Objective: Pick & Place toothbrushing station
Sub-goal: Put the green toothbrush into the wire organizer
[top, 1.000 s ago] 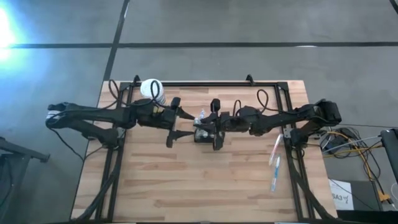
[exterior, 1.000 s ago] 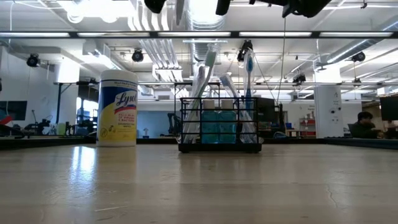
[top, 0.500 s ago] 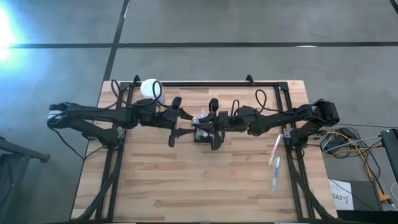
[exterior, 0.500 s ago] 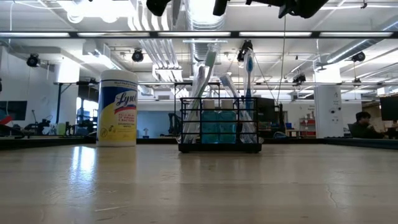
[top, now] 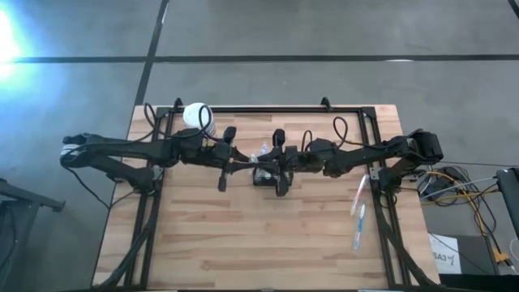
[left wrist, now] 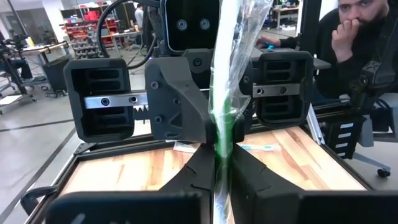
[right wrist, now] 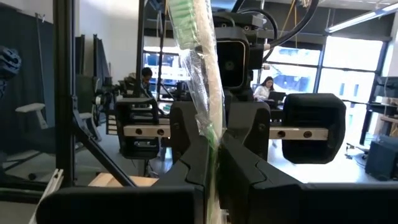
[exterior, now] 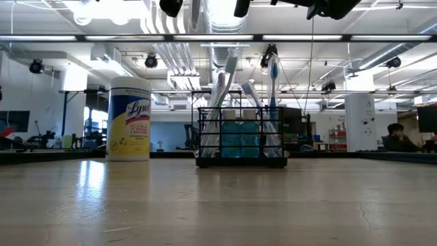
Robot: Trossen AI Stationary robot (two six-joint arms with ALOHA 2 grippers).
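Observation:
The toothbrushing station, a small black slotted holder, stands on its base mid-table, with several toothbrushes upright in it. Just above it, a green-and-white toothbrush in a clear wrapper is held between both grippers. My left gripper reaches in from the left and is shut on the toothbrush. My right gripper faces it from the right, shut on the same toothbrush. The undersides of both grippers only just show in the low view. My left gripper pinches the wrapped toothbrush's green handle between its two fingers. The fingers come level from the table's left and lie across it. The toothbrush stands about upright, clear of the table. My right gripper pinches the toothbrush's wrapped shaft between its two fingers. They come level from the table's right, across the shaft. The bristle end rises above the fingers.
A white-lidded yellow wipes jar stands at the far left. Two wrapped toothbrushes lie on the table's right part. A black frame rims the far edge. A person sits beyond the table.
My left gripper has shut on the wrapped toothbrush that my right gripper holds above the holder. The toothbrush and my right gripper have stayed in place.

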